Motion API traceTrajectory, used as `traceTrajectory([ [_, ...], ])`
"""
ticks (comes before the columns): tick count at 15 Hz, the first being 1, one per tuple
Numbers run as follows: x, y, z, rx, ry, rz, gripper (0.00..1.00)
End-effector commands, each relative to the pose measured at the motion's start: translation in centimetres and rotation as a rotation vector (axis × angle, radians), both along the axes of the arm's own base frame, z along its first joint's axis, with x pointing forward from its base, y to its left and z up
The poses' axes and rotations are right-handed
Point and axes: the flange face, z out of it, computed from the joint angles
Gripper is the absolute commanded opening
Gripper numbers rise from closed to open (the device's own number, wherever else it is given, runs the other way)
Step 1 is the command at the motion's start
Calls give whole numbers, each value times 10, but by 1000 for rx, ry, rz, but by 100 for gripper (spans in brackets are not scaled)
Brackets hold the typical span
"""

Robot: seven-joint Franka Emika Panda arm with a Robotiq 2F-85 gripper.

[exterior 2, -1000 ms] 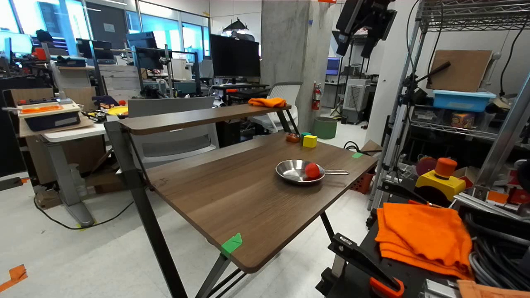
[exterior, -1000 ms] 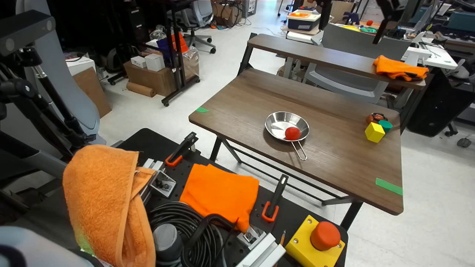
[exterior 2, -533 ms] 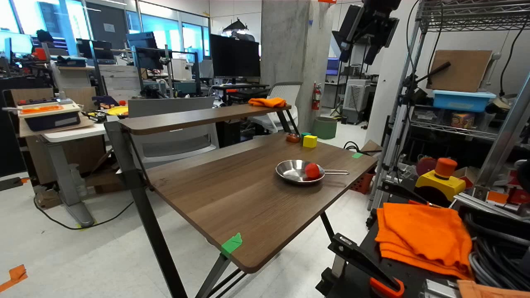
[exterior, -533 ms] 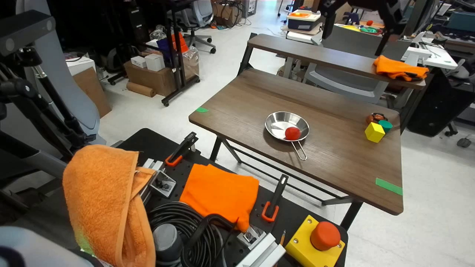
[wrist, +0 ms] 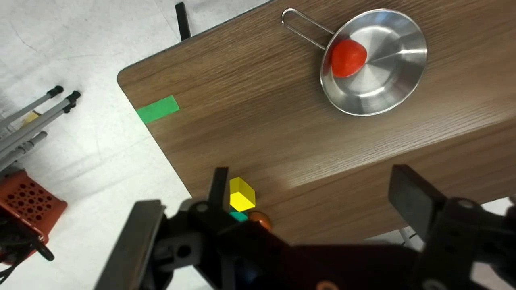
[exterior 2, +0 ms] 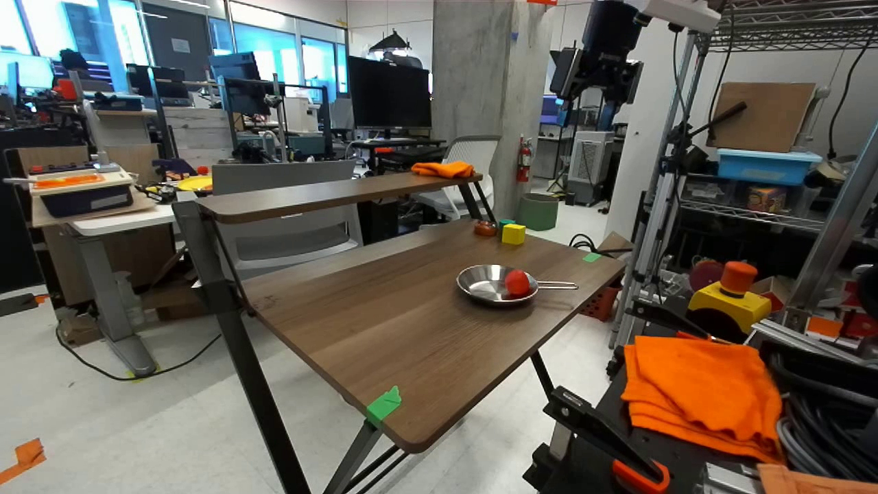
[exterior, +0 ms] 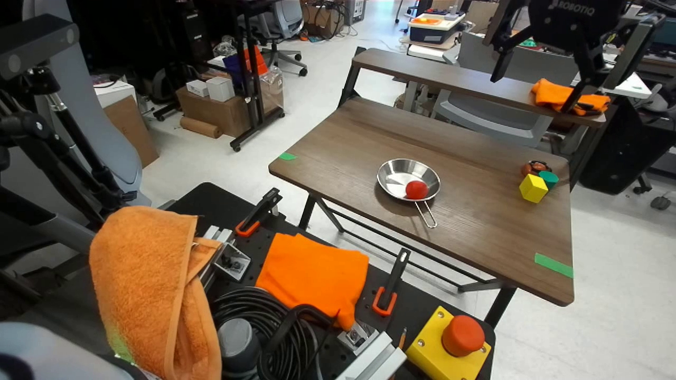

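My gripper (exterior: 529, 95) is open and empty, high above the brown table (exterior: 475, 211). It also shows in the wrist view (wrist: 310, 173), with its fingers wide apart. Nearest to one fingertip in that view is a yellow block (wrist: 242, 195), well below it. A green piece (wrist: 238, 216) and a brown-orange round thing (wrist: 260, 219) sit against the block, partly hidden by the gripper. A silver pan (exterior: 393, 174) with a wire handle stands on the table and holds a red ball (exterior: 416, 190). Pan (exterior 2: 480, 283) and ball (exterior 2: 517, 283) show in both exterior views.
A raised shelf (exterior: 438, 74) runs along the table's back edge, with an orange cloth (exterior: 567, 96) at one end. Green tape (exterior: 553, 265) marks table corners. A black cart with clamps, cables, orange cloth (exterior: 317, 274) and a yellow box with red button (exterior: 449, 348) stands beside it.
My gripper has moved lower and to the right in an exterior view, looking larger there, and has turned somewhat. More of the arm shows. The pan, ball and block have not moved.
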Motion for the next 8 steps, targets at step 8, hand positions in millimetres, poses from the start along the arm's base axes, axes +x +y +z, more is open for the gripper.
traceTrajectory([
  [8,29,74,-48,-93,123,523,100],
])
